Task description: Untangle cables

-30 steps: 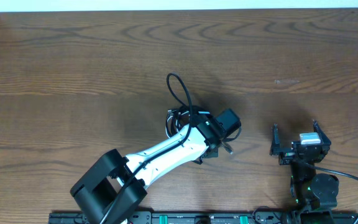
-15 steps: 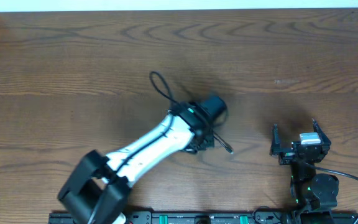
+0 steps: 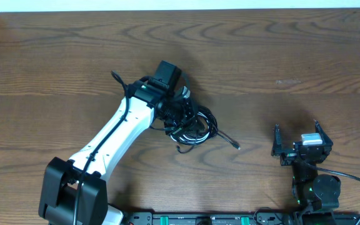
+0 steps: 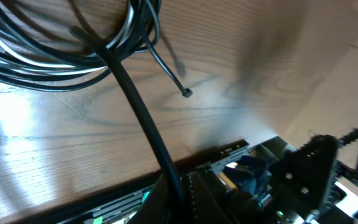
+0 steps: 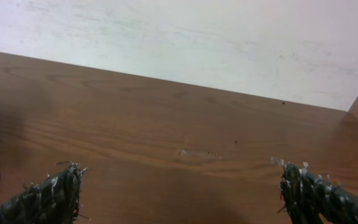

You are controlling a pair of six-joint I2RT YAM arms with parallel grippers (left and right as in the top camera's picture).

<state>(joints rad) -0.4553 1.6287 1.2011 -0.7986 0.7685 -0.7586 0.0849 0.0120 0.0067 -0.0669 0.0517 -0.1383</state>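
Across the dark wood-grain bench (image 3: 280, 50), below a white wall (image 5: 166, 37), left fingers (image 4: 194, 199) clamp tight on the coiled cables (image 3: 192, 125); right fingers (image 5: 48, 196) stand spread wide, empty.

There is one table (image 3: 305, 56). On it lies one pile of cables (image 3: 192, 125). The pile has many black cords, too tangled to count, and one white cord (image 3: 184, 92). One plug end (image 3: 238, 146) sticks out to the right of the pile. There are two robot arms: the left arm (image 3: 114, 134) at the pile and the right arm (image 3: 314, 187) well to the right of it.
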